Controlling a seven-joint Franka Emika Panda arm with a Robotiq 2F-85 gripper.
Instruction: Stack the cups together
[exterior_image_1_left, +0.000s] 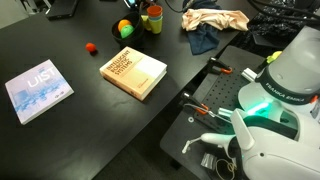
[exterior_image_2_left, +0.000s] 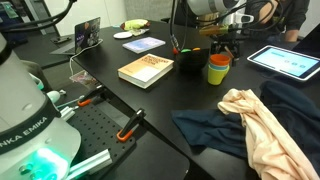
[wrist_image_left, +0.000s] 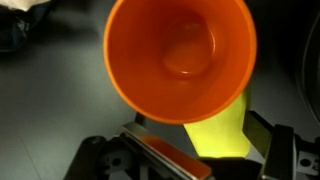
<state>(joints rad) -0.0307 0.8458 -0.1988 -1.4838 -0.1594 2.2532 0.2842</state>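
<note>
An orange cup sits nested in a yellow-green cup that stands on the dark table, next to a darker cup-like shape whose colour I cannot make out. The pair also shows well in from the table's edges. My gripper hangs right over the pair. In the wrist view the orange cup fills the frame, mouth up and empty. The yellow-green cup shows below it between my fingers. The fingers do not press on the cups.
A tan book lies near the cups, with a dark bowl holding an orange ball and a green ball, and a small red ball beside it. A blue-white book, crumpled cloths and a tablet lie around.
</note>
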